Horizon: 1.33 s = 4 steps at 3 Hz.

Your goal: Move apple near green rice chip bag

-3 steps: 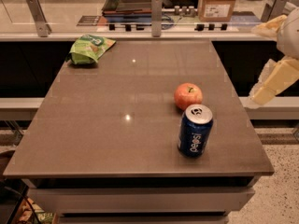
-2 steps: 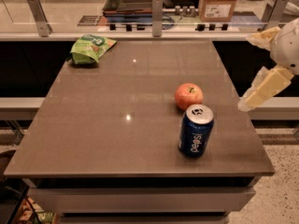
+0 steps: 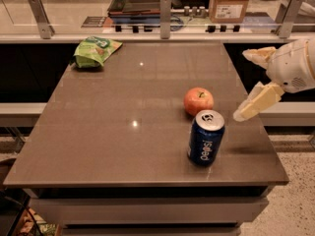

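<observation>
The red-orange apple [image 3: 199,101] sits on the brown table [image 3: 123,132], right of centre, just behind the blue soda can [image 3: 205,137]. The light-green rice chip bag [image 3: 95,51] lies at the table's far left corner, far from the apple. My gripper [image 3: 251,82] hangs over the table's right edge, to the right of the apple and apart from it. Its two cream fingers [image 3: 258,102] are spread open and hold nothing.
A counter with metal posts [image 3: 165,16], a cardboard box [image 3: 230,3] and trays runs behind the table. The floor [image 3: 295,191] shows to the right of the table.
My gripper has moved left, from beyond the table's right edge in toward the apple. The apple, can and bag have not moved.
</observation>
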Motion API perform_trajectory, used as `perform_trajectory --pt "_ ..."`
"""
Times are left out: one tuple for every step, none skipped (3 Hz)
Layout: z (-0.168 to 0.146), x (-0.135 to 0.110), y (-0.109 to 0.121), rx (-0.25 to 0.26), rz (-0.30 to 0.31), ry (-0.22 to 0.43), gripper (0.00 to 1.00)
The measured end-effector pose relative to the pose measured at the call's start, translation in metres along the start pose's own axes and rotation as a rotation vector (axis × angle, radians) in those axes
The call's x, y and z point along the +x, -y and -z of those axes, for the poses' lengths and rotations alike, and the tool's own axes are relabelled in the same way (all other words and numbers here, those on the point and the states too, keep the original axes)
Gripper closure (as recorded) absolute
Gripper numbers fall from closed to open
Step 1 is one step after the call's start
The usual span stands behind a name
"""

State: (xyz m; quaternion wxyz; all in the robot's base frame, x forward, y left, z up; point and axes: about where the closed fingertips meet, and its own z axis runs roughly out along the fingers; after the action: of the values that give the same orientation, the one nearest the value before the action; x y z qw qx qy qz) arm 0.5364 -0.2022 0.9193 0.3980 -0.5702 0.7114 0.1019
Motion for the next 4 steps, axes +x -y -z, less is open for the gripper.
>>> perform_trajectory --pt "-0.026 0.005 -0.002 -0.049 -0.032 0.067 0.0" --pt "-0.042 0.005 -0.012 -0.092 -0.07 0.104 0.0" --pt "-0.057 0.002 -0.023 -0.143 -0.11 0.145 0.0" --pt "-0.069 -0.004 -0.031 -0.166 -0.149 0.202 0.0"
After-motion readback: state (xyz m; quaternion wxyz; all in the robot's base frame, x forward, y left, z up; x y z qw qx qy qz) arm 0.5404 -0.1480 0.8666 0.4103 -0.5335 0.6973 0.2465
